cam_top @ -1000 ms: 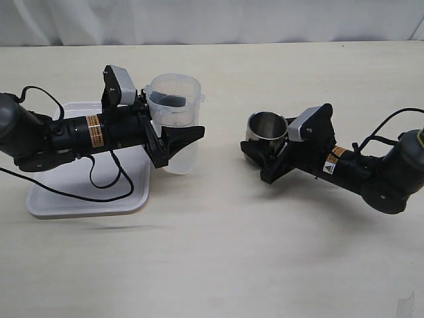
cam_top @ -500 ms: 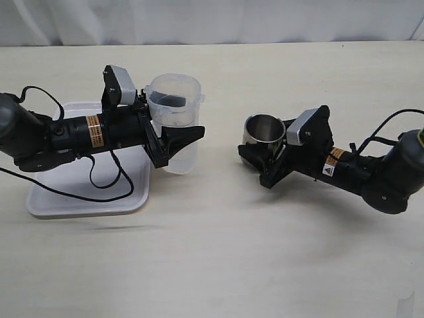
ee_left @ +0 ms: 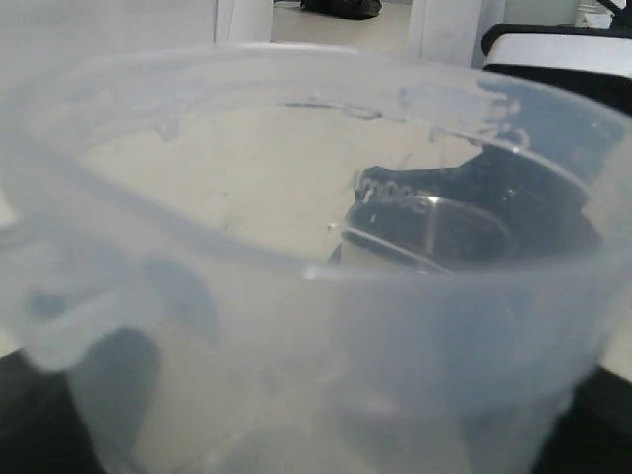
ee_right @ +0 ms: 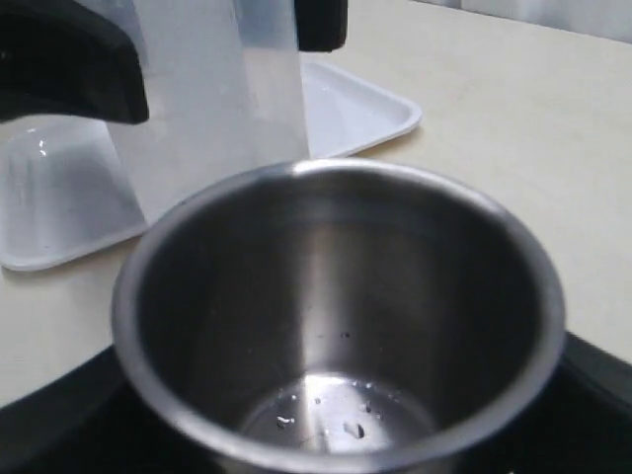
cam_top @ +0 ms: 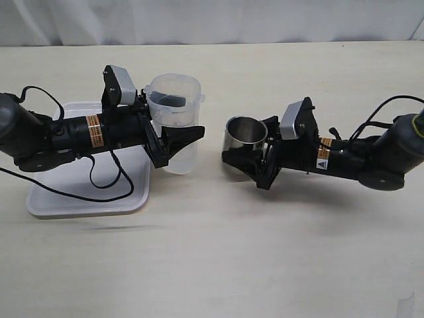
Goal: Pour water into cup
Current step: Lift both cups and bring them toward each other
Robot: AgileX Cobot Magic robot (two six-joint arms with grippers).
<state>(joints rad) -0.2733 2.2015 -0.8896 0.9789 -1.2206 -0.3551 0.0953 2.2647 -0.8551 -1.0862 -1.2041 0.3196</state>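
My left gripper (cam_top: 179, 126) is shut on a translucent plastic beaker (cam_top: 173, 89) and holds it upright beside the tray. The beaker's wall (ee_left: 296, 326) fills the left wrist view, and I cannot make out a water level in it. My right gripper (cam_top: 250, 156) is shut on the steel cup (cam_top: 246, 132), which stands upright just right of the beaker with a small gap between them. In the right wrist view the cup (ee_right: 336, 267) is open upward. Only a few water drops (ee_right: 346, 420) shine on its bottom. The beaker (ee_right: 217, 109) stands close behind it.
A white tray (cam_top: 86, 192) lies on the table under my left arm; it also shows in the right wrist view (ee_right: 365, 109). The pale table (cam_top: 218, 252) stretches in front of both arms. A white curtain (cam_top: 212, 20) closes the far side.
My right gripper has carried the cup leftward, closer to the beaker. The left arm and beaker have not moved.
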